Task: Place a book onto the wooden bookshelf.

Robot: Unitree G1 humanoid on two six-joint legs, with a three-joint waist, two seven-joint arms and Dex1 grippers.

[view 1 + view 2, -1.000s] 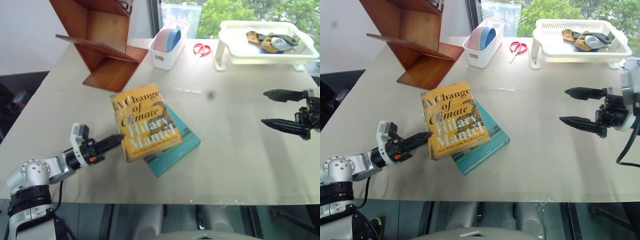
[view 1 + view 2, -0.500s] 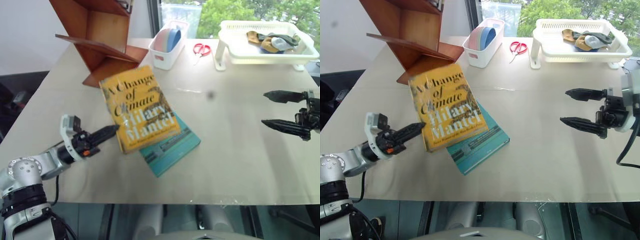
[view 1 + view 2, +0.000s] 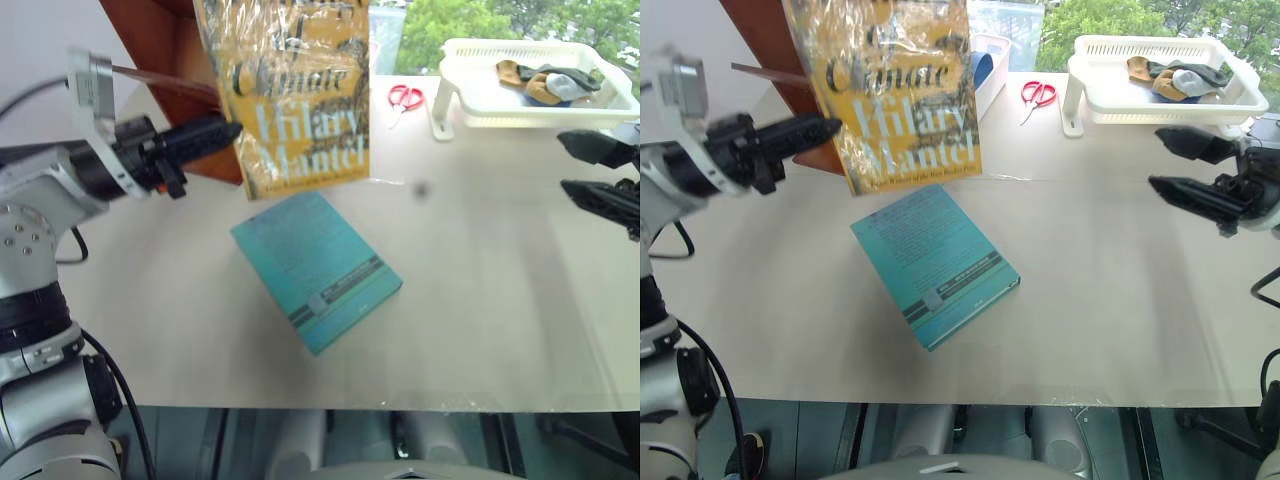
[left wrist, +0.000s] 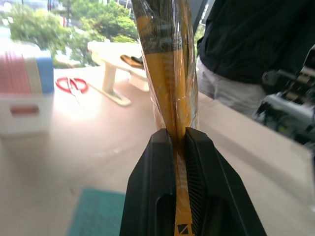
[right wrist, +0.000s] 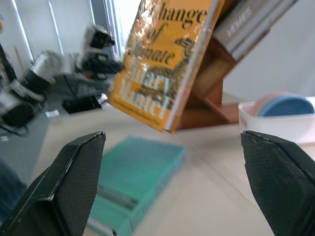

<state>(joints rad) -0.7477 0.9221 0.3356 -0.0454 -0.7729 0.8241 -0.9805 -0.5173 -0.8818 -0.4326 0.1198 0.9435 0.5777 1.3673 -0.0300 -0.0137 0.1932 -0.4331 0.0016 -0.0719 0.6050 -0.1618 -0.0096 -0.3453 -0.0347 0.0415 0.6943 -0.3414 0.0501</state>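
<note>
The yellow-orange book hangs upright in the air, wrapped in shiny film. My left gripper is shut on its lower left edge, and in the left wrist view the two fingers clamp the thin edge. Right behind the book stands the wooden bookshelf, reddish-brown with slanted boards. My right gripper is open over the table's right side, holding nothing and far from the book.
A teal book lies flat on the table under the lifted one. At the back are a white bin with plates, red scissors and a white rack holding cloths. A person in dark clothes stands beyond the table.
My left gripper has lifted the yellow-orange book off the teal book and swung it upright in front of the shelf. The right gripper has risen a little.
</note>
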